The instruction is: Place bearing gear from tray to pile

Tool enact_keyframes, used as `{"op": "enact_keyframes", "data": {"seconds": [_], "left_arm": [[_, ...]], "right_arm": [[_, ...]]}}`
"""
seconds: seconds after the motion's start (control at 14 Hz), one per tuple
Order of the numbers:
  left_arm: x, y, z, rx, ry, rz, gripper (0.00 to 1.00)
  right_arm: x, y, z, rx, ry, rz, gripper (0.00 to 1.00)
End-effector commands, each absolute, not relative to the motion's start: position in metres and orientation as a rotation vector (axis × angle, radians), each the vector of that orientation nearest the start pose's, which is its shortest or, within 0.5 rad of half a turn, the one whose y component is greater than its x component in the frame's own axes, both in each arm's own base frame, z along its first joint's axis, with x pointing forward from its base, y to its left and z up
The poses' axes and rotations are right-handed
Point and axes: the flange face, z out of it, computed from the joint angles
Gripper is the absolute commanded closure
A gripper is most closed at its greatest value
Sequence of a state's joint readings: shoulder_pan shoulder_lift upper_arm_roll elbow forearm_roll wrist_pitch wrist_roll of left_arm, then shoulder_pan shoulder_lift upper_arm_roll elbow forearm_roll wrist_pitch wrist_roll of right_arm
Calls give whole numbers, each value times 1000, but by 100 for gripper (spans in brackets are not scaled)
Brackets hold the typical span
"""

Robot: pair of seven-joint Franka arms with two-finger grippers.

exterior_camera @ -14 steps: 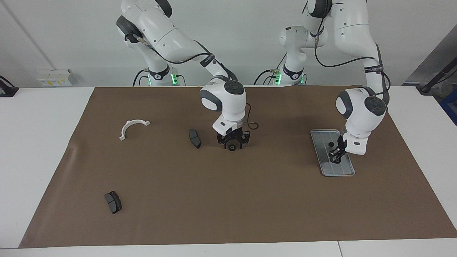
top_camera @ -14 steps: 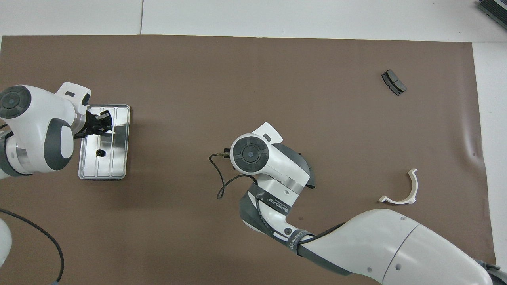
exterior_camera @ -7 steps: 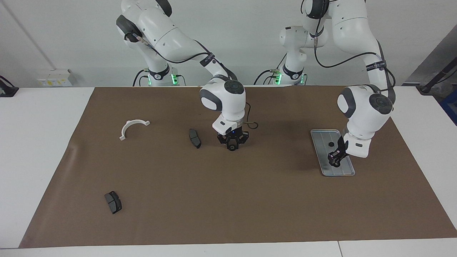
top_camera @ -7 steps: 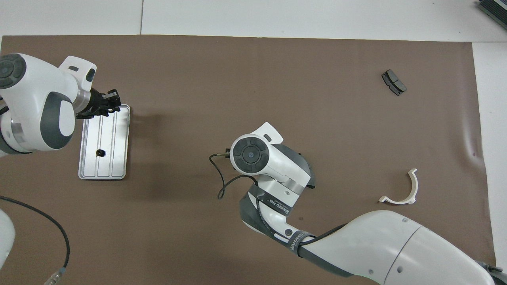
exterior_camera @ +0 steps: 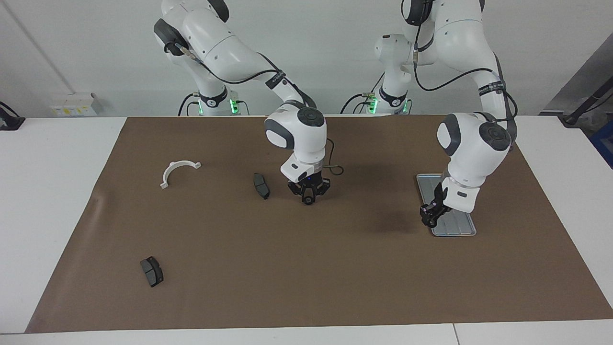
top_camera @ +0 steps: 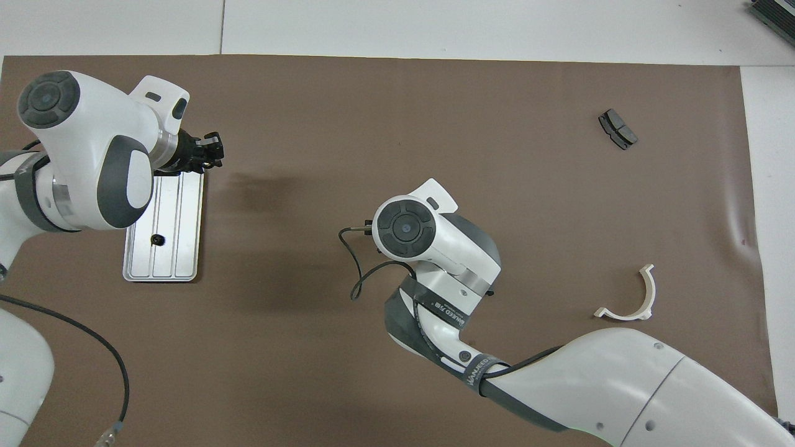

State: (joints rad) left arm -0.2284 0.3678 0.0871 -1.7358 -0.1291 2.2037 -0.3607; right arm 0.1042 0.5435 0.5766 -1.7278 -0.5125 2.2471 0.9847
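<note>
From across the tabletop, the left end effector (exterior_camera: 431, 218) hangs in the air over the edge of the tray (exterior_camera: 457, 229) that faces the right arm's end, at about eight o'clock from the tray's middle. Its fingers are drawn narrow, and the small dark lump between them looks to me like the bearing gear, clear of the metal. At nine o'clock from there, well apart, the right end effector (exterior_camera: 309, 199) sits low over the middle of the brown mat (exterior_camera: 306, 268), fingertips part open. I cannot tell whether anything is in them. I'd guess the pile belongs about there, though no group of gears shows. A dark grey pad (exterior_camera: 261, 185) lies just beside that spot. From overhead, the left end effector is just off the tray's farther corner at one o'clock, and the right one is hidden under its own wrist. A second gear (top_camera: 159, 239) lies in the tray at six o'clock from the left end effector. To do the carry well, I'd keep the pinch firm, travel level toward the middle, come down close to the mat before letting go so the piece doesn't roll, and stay off the right arm and the pad.
</note>
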Motion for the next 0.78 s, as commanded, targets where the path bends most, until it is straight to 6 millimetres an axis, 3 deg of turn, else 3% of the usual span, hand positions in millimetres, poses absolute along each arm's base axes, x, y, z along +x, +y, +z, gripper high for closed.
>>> {"op": "enact_keyframes", "data": {"seconds": [0.0, 0.36, 0.57, 0.71], "left_arm": [[651, -141, 381, -3224, -399, -119, 100], [616, -262, 384, -3248, -337, -122, 100], [584, -325, 379, -3259, -195, -95, 100], [561, -365, 371, -3261, -86, -81, 100]], "right_arm": [[569, 340, 367, -3163, 109, -284, 100], [620, 208, 409, -3149, 42, -213, 100], [637, 139, 403, -3148, -25, -179, 100], [640, 91, 389, -3163, -80, -138, 100]]}}
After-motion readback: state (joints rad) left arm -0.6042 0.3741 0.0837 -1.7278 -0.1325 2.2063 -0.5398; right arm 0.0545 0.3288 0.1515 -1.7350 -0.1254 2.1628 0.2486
